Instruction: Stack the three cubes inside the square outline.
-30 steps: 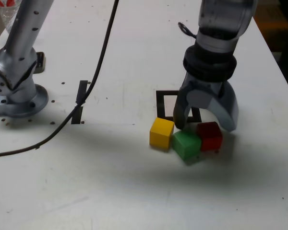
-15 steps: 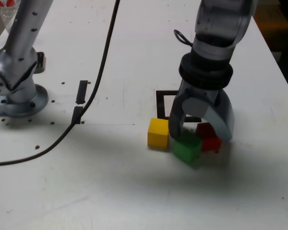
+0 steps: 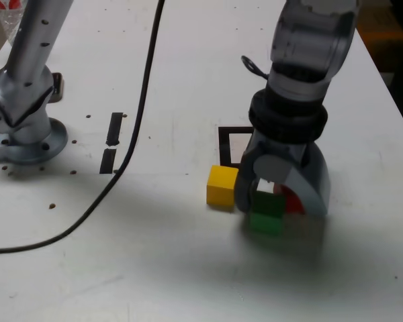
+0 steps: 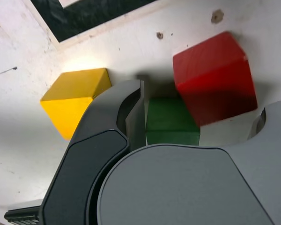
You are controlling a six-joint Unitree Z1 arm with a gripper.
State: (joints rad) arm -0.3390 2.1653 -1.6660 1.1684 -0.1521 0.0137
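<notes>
Between my wide-open gripper's (image 3: 279,201) jaws now sit the green cube (image 3: 266,212) and red cube (image 3: 293,201), since I've swung over them, nothing gripped, stacking unstarted.

Robot lab: bolted arm base (image 3: 28,137), taped white table (image 3: 188,268)

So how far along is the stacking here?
Nothing is stacked yet: the yellow cube, green cube and red cube all sit on the table outside the square outline. In hand: the open gripper straddles the green and red cubes. All three placements remain.
</notes>
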